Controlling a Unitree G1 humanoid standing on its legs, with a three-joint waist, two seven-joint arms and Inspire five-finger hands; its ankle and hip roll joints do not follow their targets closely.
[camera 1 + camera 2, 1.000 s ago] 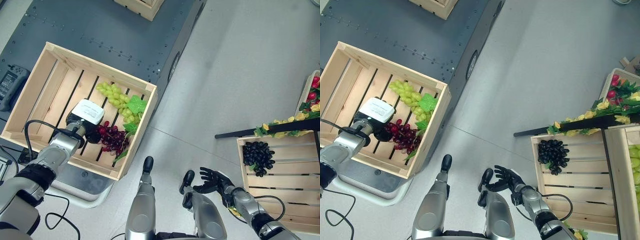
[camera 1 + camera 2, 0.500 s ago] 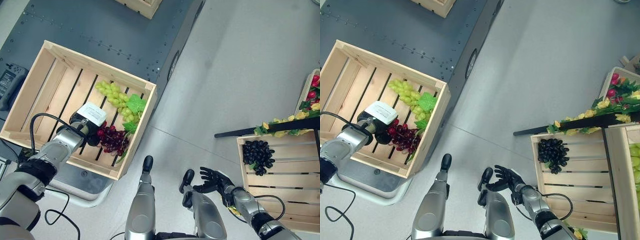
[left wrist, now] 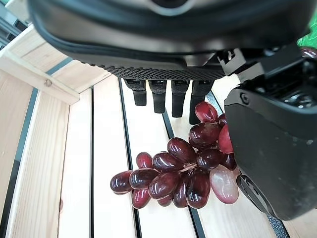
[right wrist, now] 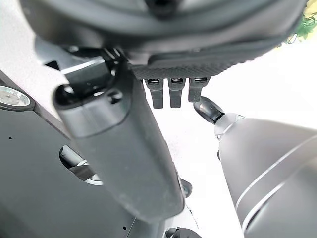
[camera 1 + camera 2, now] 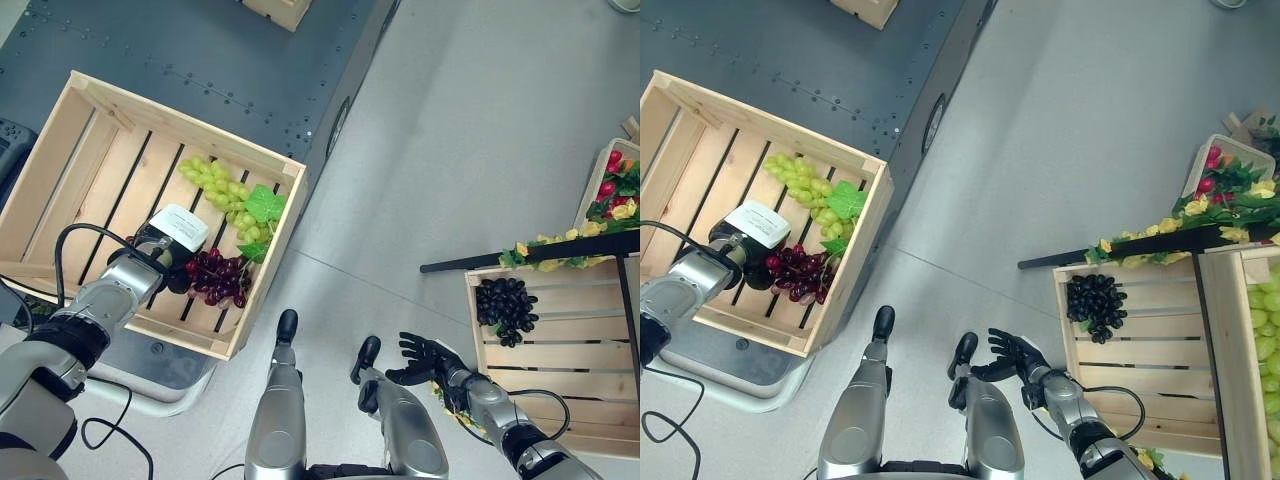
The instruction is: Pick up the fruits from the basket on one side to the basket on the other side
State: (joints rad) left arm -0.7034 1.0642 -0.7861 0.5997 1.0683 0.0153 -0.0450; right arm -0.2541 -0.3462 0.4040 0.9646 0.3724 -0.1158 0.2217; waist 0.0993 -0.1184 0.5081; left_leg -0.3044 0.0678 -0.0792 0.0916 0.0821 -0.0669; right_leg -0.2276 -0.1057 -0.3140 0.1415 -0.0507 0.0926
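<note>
While glossy dark-red grapes (image 3: 178, 171) lie on pale wooden slats inside the left crate (image 5: 60, 150), the left robot hand (image 3: 267, 144) rests against the bunch, fingers straight, gripping nothing. Its white-topped wrist hides part of the bunch. The right robot hand (image 5: 425, 358) hovers spread above the floor.

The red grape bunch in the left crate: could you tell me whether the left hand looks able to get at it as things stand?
Probably yes. The left hand is inside the left crate, right beside the red grape bunch, fingers straight past it and thumb alongside. Nothing lies between; the green grapes sit farther off.
</note>
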